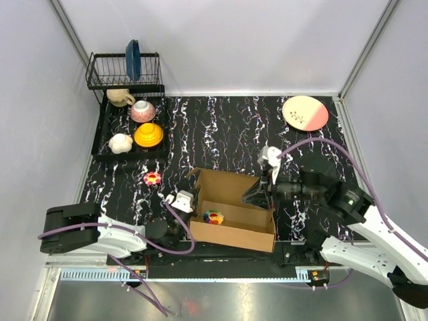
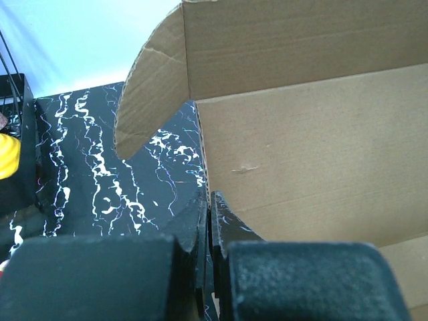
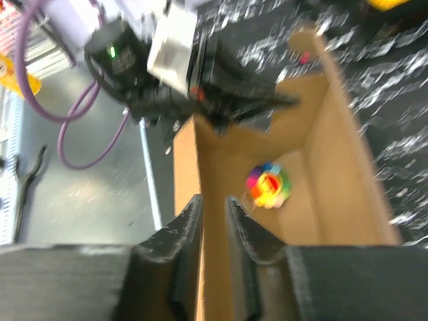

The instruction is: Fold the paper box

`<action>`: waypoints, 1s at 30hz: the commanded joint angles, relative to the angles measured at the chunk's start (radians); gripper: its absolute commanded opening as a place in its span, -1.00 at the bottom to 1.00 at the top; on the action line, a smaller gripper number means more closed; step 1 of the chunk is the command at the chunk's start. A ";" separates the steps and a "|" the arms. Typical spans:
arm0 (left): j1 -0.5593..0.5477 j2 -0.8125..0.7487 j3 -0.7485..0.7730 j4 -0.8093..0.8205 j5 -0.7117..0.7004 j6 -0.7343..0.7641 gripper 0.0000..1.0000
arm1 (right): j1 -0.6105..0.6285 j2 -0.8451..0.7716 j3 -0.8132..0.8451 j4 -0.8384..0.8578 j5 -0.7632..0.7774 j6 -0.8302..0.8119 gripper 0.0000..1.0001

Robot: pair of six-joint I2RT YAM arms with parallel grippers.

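Observation:
The paper box (image 1: 234,190) is plain brown cardboard, standing open-topped at the table's near middle with a flap raised at its back left. My left gripper (image 1: 190,200) is shut on the box's left wall. In the left wrist view the cardboard edge runs between the jaws of the left gripper (image 2: 208,200), with the box wall (image 2: 314,154) to the right. My right gripper (image 1: 258,194) reaches in from the right end. In the right wrist view the jaws of the right gripper (image 3: 214,204) are in the air above the box.
A small rainbow flower-shaped toy (image 1: 213,217) lies inside the box, also in the right wrist view (image 3: 269,185). A flower-shaped toy (image 1: 152,178) lies left of the box. A black tray (image 1: 100,134) holds bowls, with a dish rack (image 1: 124,70) behind. A pink plate (image 1: 305,112) is at the back right.

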 commanded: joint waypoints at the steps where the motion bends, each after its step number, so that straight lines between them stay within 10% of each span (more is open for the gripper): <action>1: -0.008 0.008 -0.047 0.300 -0.041 0.029 -1.00 | 0.031 0.000 -0.050 -0.133 -0.106 -0.022 -0.64; 6: -0.008 0.020 -0.034 0.300 -0.039 0.042 -1.00 | 0.095 0.008 -0.072 -0.141 -0.098 -0.029 -0.95; 16: -0.008 0.035 -0.008 0.302 -0.048 0.060 -1.00 | 0.439 0.249 -0.053 -0.129 0.121 -0.034 -0.43; 30: -0.008 0.006 -0.014 0.300 -0.034 0.081 -1.00 | 0.456 0.243 -0.101 -0.075 0.307 -0.051 -0.08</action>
